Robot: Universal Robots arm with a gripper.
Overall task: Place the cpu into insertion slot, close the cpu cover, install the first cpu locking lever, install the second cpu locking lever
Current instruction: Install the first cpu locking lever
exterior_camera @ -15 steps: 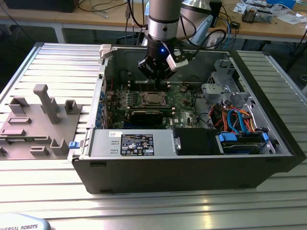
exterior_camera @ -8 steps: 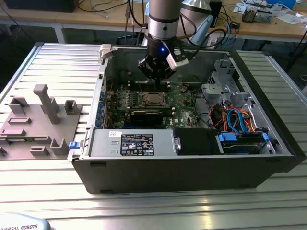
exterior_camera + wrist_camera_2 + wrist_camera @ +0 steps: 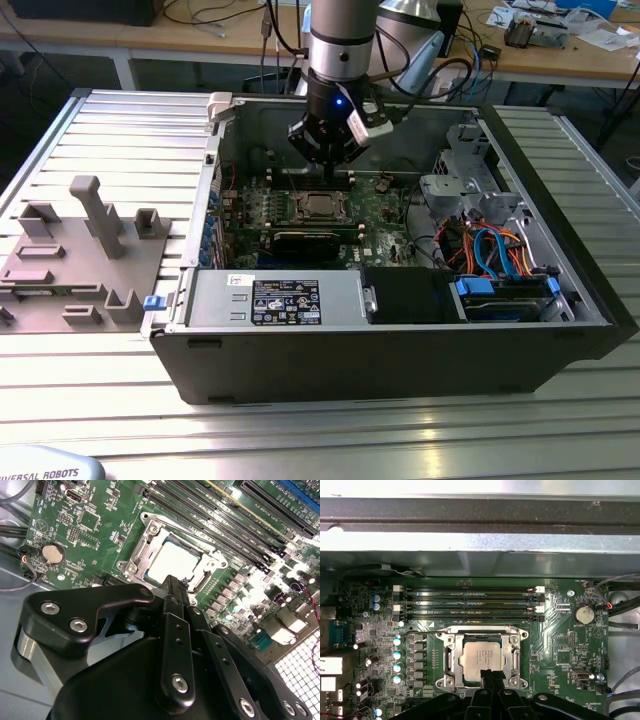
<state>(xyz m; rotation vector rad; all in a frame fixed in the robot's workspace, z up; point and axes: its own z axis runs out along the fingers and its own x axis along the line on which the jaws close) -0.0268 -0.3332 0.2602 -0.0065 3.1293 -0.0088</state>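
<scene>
Silvery cpu point(image 3: 482, 656) seated in the insertion slot point(image 3: 516, 652) on the green motherboard point(image 3: 560, 645), cpu cover point(image 3: 449, 660) down around it, black gripper point(image 3: 489, 674) pressed together, empty, at the cover's edge.

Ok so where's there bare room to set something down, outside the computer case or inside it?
Free: the ribbed metal table in front of the computer case, and behind the grey fixture block. Crowded: the motherboard around the cpu, under the gripper, and the cable corner.
</scene>
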